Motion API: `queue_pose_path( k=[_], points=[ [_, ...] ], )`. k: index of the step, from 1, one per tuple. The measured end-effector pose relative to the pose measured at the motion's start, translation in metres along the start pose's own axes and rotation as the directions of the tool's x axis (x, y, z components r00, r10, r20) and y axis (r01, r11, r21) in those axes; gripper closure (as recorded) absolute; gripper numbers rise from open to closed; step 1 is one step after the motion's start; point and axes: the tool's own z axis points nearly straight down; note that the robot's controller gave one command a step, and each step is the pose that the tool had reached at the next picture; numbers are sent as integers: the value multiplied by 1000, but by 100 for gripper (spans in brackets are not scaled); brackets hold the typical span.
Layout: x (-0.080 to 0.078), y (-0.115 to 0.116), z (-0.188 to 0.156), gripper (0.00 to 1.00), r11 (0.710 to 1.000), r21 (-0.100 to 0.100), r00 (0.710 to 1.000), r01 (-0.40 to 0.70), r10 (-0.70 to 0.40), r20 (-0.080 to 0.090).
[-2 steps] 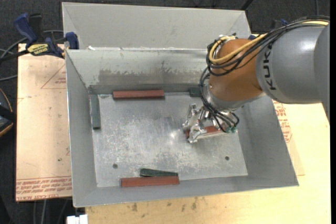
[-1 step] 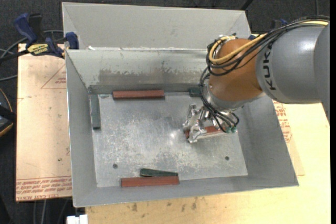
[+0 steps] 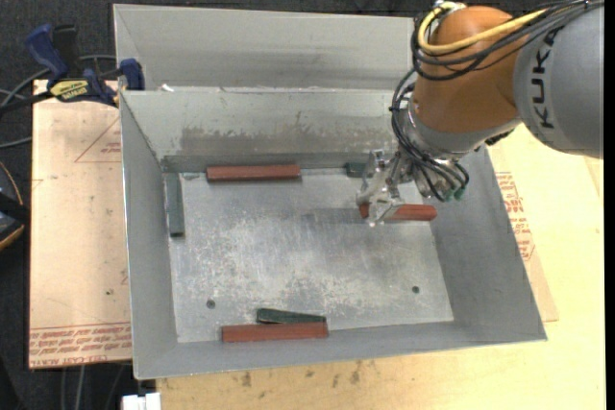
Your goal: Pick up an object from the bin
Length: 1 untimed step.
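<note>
My gripper (image 3: 382,203) is low over the right side of the bin floor, under the orange wrist cover. Directly beneath it lies a short red-brown block (image 3: 413,213); the block's right part sticks out to the right of the gripper, and a sliver of red shows at the gripper's left. A small dark green piece (image 3: 356,169) lies just behind and to the left, against the back wall.
A long red-brown bar (image 3: 253,173) lies along the back wall and a grey bar (image 3: 174,205) along the left wall. At the front edge lie another red-brown bar (image 3: 274,332) and a dark green wedge (image 3: 288,316).
</note>
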Motion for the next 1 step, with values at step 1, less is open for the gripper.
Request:
queue_pose_path(
  k=[1],
  points=[
    [0,0,0,100,1000,0,1000,0,0,0]
  ],
)
